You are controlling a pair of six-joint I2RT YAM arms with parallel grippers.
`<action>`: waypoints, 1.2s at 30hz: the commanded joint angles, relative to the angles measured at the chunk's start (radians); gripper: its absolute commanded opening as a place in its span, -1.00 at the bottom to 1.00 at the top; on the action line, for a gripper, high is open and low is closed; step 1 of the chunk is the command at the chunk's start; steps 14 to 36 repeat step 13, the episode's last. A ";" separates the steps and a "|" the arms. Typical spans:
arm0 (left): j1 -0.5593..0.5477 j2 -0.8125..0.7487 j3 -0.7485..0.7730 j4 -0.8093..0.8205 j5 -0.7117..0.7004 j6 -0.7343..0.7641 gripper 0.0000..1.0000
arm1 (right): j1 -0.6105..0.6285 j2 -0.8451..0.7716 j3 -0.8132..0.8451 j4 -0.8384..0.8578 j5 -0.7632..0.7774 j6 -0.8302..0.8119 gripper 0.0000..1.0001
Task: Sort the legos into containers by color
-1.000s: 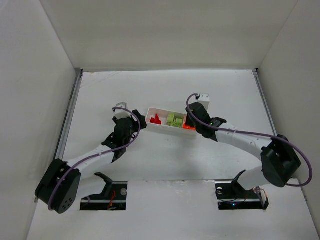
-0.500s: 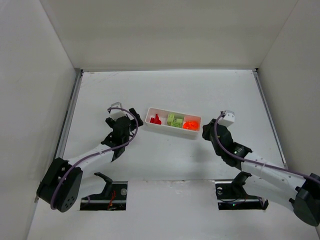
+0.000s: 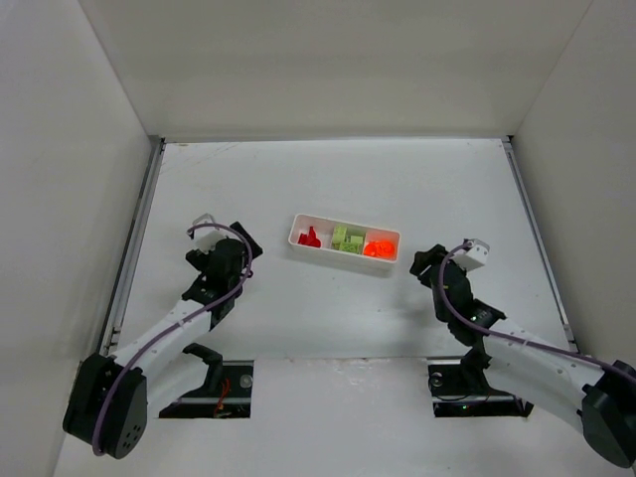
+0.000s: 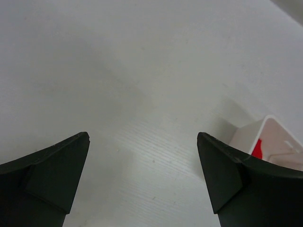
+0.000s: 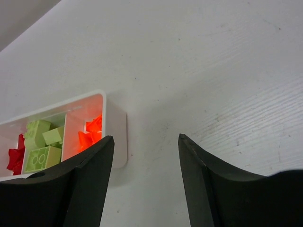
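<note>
- Over the last second both arms have been drawn back from the long, shallow white plastic tray [image 3: 338,254]: the right gripper [image 3: 425,262], which was seen over the tray's orange end, is now held off to the near right of it, and the left gripper [image 3: 242,248], which was just beside the tray's left end, has been pulled away to the left.
- The left gripper [image 4: 142,142] is seen with its jaws spread wide, and nothing is held between them; only bare white table [image 4: 118,71] and a corner of the tray [image 4: 248,137] are framed.
- The right gripper [image 5: 146,139] is likewise seen with its jaws parted and empty, so nothing is being carried by either arm.
- From this it is judged that a brick has just been dropped off and that the sorting is at or near its end: every brick that can be seen lies inside the tray.
- The tray is set slightly askew near the middle of the table, between the two grippers and touched by neither.
- The tiny red plastic bricks [image 3: 310,238] are gathered in the left compartment, the lime green bricks [image 3: 347,238] in the middle one, and the bright orange bricks [image 3: 377,248] in the right one; no mixed colours can be made out in any compartment.
</note>
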 commanded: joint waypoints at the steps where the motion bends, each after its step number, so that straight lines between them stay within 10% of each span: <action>1: 0.007 -0.004 0.047 -0.175 -0.019 -0.059 1.00 | -0.014 0.019 0.009 0.090 0.018 -0.010 0.27; 36: 0.006 -0.006 0.095 -0.291 0.043 -0.074 1.00 | -0.020 0.085 0.020 0.103 0.008 0.006 0.36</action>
